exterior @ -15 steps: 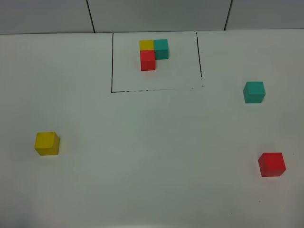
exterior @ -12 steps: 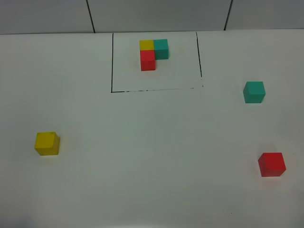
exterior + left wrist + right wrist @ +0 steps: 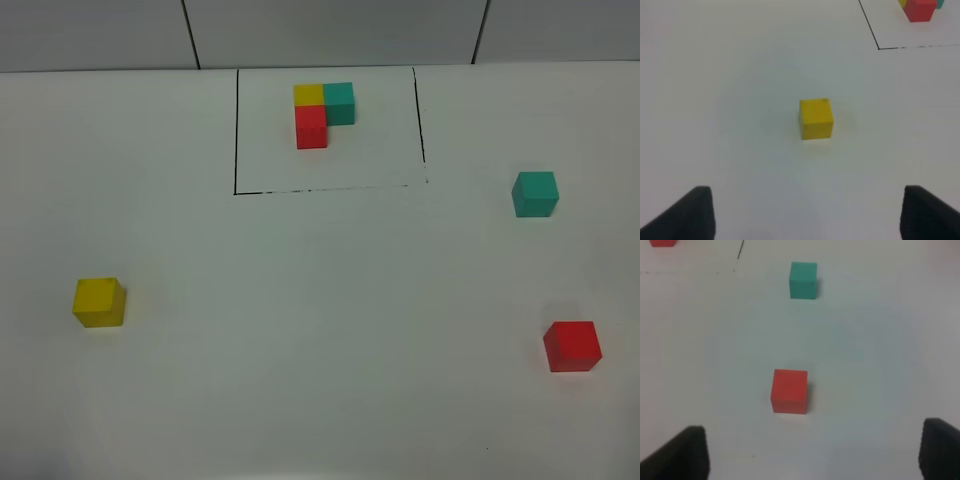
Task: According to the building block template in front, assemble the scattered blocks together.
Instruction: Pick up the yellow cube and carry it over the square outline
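I am seeing left gripper (image 3: 807,215) spread wide, facing yellow cube (image 3: 816,118) near left edge, right gripper (image 3: 812,452) spread wide, facing red cube (image 3: 789,391) near right edge, teal cube (image 3: 803,280) sitting beyond.

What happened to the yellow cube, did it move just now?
No. The yellow cube sits in the same spot as before, equally far below and left of the black rectangle.

Bright, even, diffuse light covers the matte white table (image 3: 320,300), whose near corners look slightly dimmer. The plain yellow matte cube (image 3: 99,302) casts only a faint, soft-edged shadow. Both wrist views are softer and less sharp.
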Action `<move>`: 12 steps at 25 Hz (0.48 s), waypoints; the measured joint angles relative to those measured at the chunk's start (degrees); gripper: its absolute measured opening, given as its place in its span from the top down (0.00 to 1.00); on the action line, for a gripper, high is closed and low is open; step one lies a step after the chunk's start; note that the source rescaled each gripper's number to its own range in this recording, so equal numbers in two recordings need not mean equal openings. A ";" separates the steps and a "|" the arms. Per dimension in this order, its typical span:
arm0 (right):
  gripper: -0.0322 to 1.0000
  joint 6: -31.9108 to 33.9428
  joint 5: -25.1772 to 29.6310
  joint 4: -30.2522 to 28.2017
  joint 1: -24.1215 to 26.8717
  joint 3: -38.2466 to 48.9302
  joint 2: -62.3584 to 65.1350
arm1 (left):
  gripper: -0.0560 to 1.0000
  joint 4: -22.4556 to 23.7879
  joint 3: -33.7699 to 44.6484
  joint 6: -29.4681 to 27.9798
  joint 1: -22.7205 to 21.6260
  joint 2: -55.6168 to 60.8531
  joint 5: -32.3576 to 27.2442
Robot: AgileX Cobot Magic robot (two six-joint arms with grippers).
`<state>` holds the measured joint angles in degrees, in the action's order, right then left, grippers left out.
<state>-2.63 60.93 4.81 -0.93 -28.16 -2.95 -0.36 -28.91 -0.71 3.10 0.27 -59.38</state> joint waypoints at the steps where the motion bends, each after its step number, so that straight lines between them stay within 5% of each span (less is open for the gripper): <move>1: 0.27 0.00 0.00 0.00 0.00 0.00 0.00 | 0.24 0.00 0.00 0.00 0.00 0.00 0.00; 12: 0.27 0.00 0.00 0.40 0.00 0.00 0.00 | 0.24 0.00 0.00 0.00 0.00 0.00 0.00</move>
<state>-2.63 60.93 5.21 -0.93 -28.16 -2.95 -0.36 -28.91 -0.71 3.10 0.27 -59.38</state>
